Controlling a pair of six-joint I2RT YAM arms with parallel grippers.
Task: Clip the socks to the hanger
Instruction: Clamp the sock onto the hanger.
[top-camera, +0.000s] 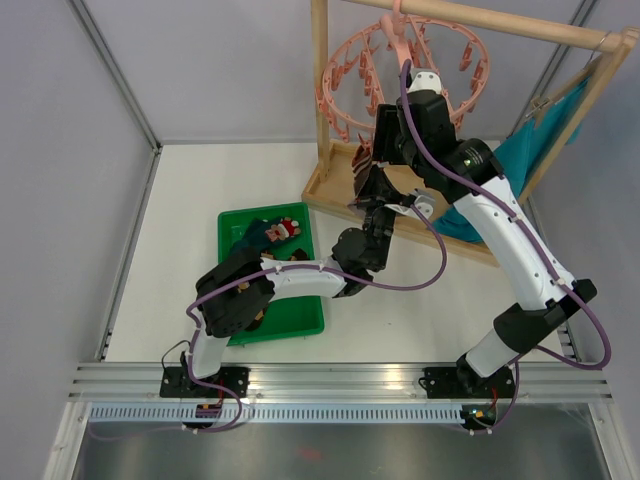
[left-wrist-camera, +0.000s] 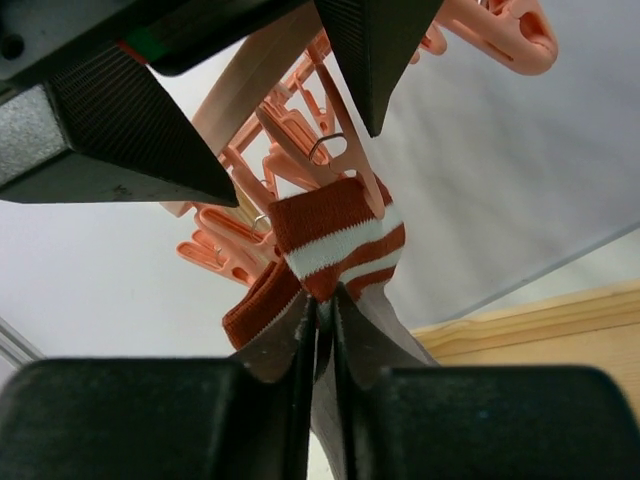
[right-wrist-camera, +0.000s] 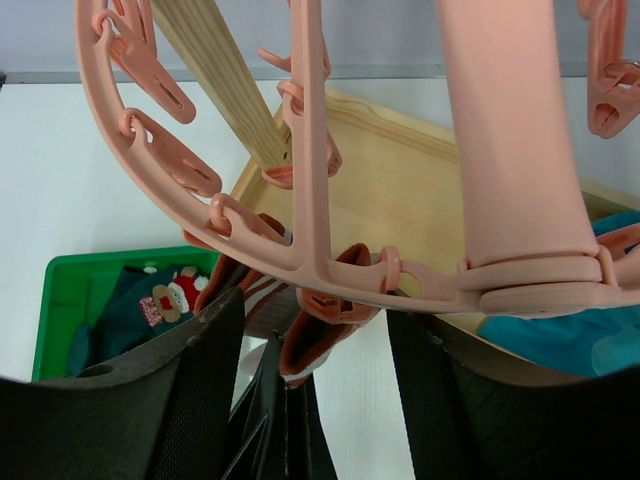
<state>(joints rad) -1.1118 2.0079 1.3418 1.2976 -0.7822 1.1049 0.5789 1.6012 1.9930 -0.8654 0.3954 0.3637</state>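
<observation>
My left gripper (left-wrist-camera: 325, 300) is shut on the grey-brown sock (left-wrist-camera: 335, 240), just below its red-and-white striped cuff, and holds the cuff up at a clip peg (left-wrist-camera: 300, 150) of the pink hanger (top-camera: 400, 70). My right gripper (right-wrist-camera: 315, 310) is open, with its fingers (right-wrist-camera: 205, 380) on either side of that peg (right-wrist-camera: 345, 300) and the sock's cuff (right-wrist-camera: 305, 350) under it. In the top view both grippers meet under the ring's near left edge: left gripper (top-camera: 378, 205), right gripper (top-camera: 390, 144). A dark teal sock with a red-white motif (top-camera: 275, 232) lies in the green tray (top-camera: 230, 225).
The hanger hangs from a wooden rail frame (top-camera: 320, 100) that stands on a wooden base (right-wrist-camera: 400, 190). A bright teal cloth (top-camera: 520, 150) hangs at the frame's right. The green tray sits on the white table, left of the frame, partly under my left arm.
</observation>
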